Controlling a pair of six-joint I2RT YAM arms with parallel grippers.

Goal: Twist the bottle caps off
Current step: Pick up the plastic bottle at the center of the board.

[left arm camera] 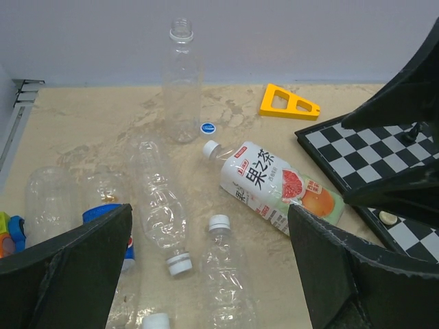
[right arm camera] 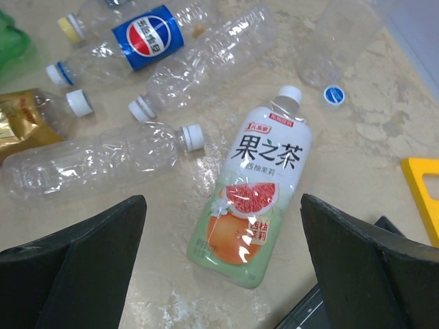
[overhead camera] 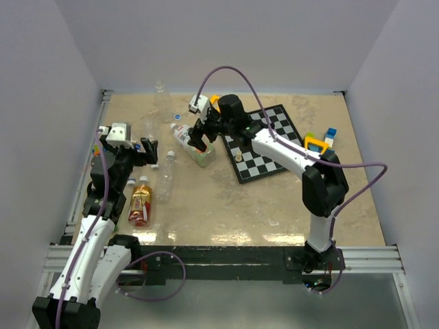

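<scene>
Top external: right gripper sits over the tea-label bottle, jaws wide apart, nothing held. Left gripper is also fully spread and empty, above the bottles at the table's left side.

Right wrist: the tea-label bottle lies flat between the two fingers, white cap on. The fingers don't touch it.

A loose blue cap lies just beside the upright clear bottle, which has an open neck.

To the left lie two clear bottles, both with white caps on. The cola-label bottle lies beyond them. The red-yellow label bottle is nearest the left arm.

The chessboard lies right of the tea-label bottle, and a yellow triangle piece lies near the board's far corner.
</scene>
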